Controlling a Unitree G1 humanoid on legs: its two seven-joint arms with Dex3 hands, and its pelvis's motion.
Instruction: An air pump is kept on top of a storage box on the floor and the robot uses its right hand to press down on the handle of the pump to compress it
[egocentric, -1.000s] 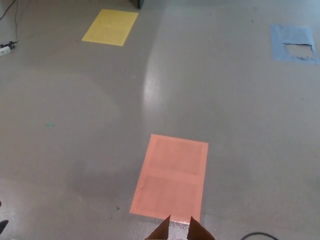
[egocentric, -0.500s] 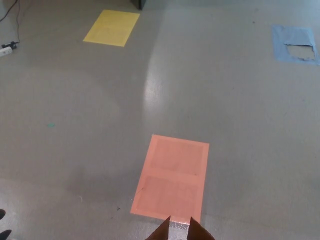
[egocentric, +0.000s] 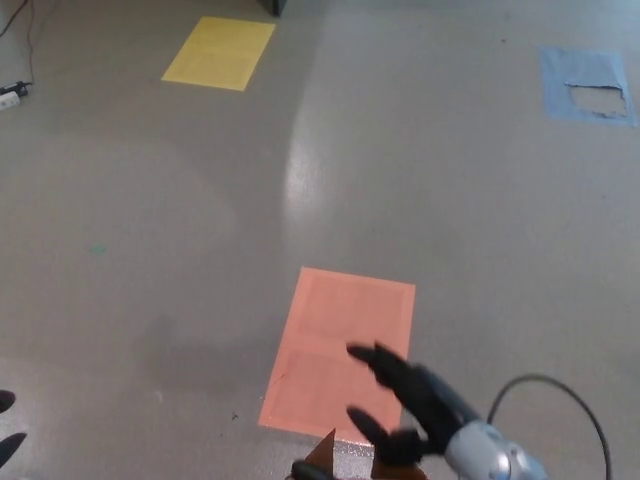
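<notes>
Since the earlier frames the right hand (egocentric: 400, 405) has come into the head view from the lower right corner, where before only bare floor showed. It hangs over the near edge of the orange rectangle (egocentric: 342, 350) marked on the grey floor (egocentric: 200, 250), fingers (egocentric: 385, 362) spread wide and holding nothing. A silver wrist section (egocentric: 490, 452) follows behind it, with a black cable (egocentric: 560, 385) looping up over the forearm.

Two brown pointed shapes (egocentric: 345, 460) poke up at the bottom edge of the view, just below the orange rectangle and beside the hand; I cannot tell what they belong to. I cannot make out the air pump or the storage box for certain in this view.

Toward the far left corner of the floor lies a yellow rectangle (egocentric: 220, 52). Toward the far right is a blue patch (egocentric: 585, 85) with a torn hole in its middle. A white plug and cords (egocentric: 12, 95) sit at the far left edge. Dark tips (egocentric: 8, 440) show at the lower left edge, too cut off to identify.
</notes>
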